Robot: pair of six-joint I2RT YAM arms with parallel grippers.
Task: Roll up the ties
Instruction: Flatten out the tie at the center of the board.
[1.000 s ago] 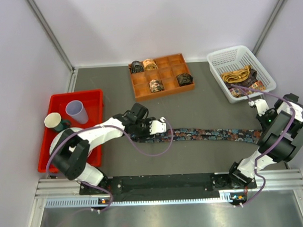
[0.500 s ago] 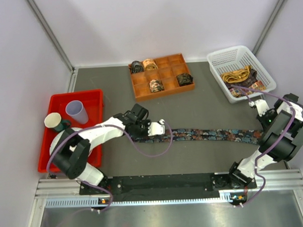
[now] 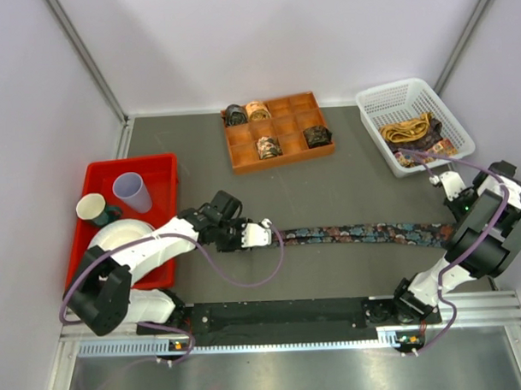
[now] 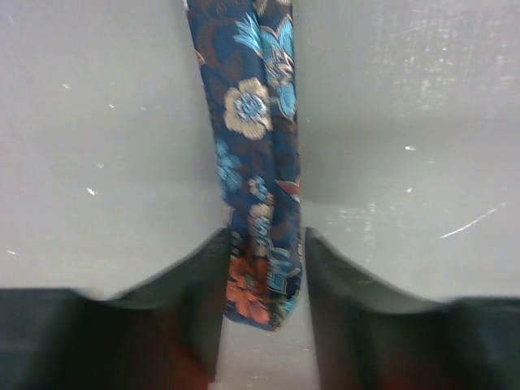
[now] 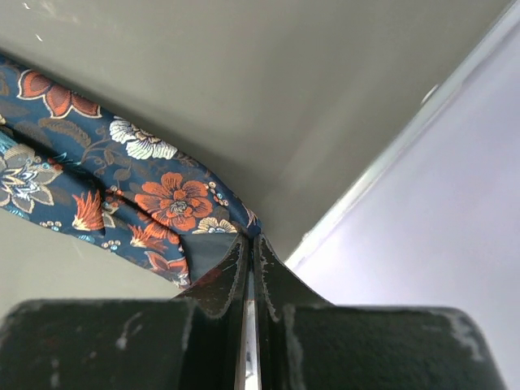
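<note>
Pale lilac walls [image 3: 264, 41] close round a scuffed grey worktop [image 3: 181, 138], aluminium posts [image 3: 84, 57] in the back corners, even light.

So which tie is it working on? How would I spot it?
On the grey table, in front of the orange tray and white basket, one dark floral tie lies stretched flat. The other ties are coiled in the tray or heaped in the basket; only this one lies full length.

The tie [image 3: 356, 234] lies on the table [image 3: 191, 155], one end between the left gripper's [image 4: 264, 240] fingers [image 4: 203, 284], the other at the right gripper [image 5: 250, 244]. Left of the left gripper sits a bin [image 3: 157, 162] with cups [image 3: 132, 193]; a tray [image 3: 285, 162] of coils [image 3: 268, 147] lies farther back, a basket [image 3: 402, 89] beyond the right gripper.
</note>
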